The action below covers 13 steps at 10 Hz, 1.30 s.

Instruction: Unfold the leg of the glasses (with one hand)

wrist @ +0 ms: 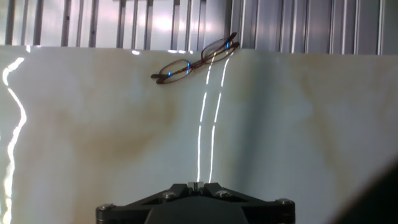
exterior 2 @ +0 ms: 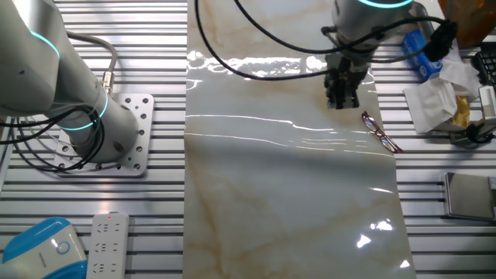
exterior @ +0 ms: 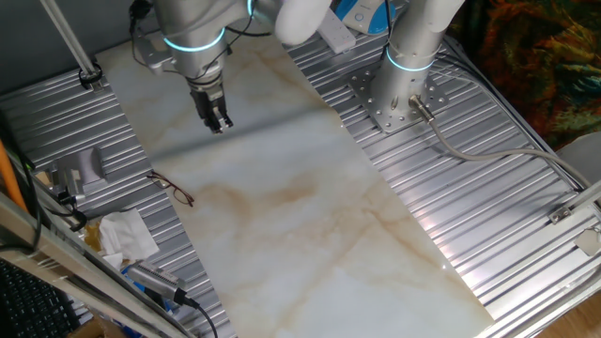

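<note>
The glasses (wrist: 194, 61) are small, with a thin reddish-brown wire frame, and lie folded at the edge of the marble-patterned mat (wrist: 124, 143). They also show as a small dark shape (exterior: 173, 189) in one fixed view and near the mat's right edge (exterior 2: 380, 132) in the other. My gripper (exterior: 219, 122) hangs above the mat, well short of the glasses, also seen from the other side (exterior 2: 342, 96). In the hand view its fingertips (wrist: 196, 185) meet with no gap and hold nothing.
A crumpled white tissue (exterior: 125, 235) and small tools lie on the ribbed metal table (exterior: 451, 216) beyond the glasses. A second arm's base (exterior: 399, 94) is bolted beside the mat. A power strip (exterior 2: 107, 244) and a blue device (exterior 2: 43, 249) sit at a corner.
</note>
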Motion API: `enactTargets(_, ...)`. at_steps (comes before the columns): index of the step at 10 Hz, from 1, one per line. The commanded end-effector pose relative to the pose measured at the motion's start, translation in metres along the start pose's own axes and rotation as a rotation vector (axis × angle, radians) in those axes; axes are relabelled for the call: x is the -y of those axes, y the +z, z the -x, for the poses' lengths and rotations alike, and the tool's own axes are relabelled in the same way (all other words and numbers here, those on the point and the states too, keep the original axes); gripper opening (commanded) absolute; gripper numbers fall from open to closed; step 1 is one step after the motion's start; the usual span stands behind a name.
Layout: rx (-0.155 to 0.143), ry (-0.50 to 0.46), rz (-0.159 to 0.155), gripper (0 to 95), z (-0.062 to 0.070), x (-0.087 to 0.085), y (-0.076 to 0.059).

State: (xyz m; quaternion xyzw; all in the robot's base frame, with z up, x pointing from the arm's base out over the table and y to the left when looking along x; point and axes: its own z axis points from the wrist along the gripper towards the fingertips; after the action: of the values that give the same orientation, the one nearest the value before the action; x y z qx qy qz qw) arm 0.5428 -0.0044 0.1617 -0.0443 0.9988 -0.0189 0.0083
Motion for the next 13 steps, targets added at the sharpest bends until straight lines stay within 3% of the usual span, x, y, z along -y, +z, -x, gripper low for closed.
enactTargets(1, 0.000, -0.001, 0.001, 0.0, 0.013, 0.003, 0.004)
enactTargets(5, -0.002, -0.011, 0.006, 0.0, 0.039, 0.011, 0.011)
enactTargets(9, 0.001, -0.027, 0.019, 0.0, 0.061, 0.030, 0.020)
enactTargets(13, -0.004, -0.028, 0.019, 0.0, 0.086, 0.032, 0.023)
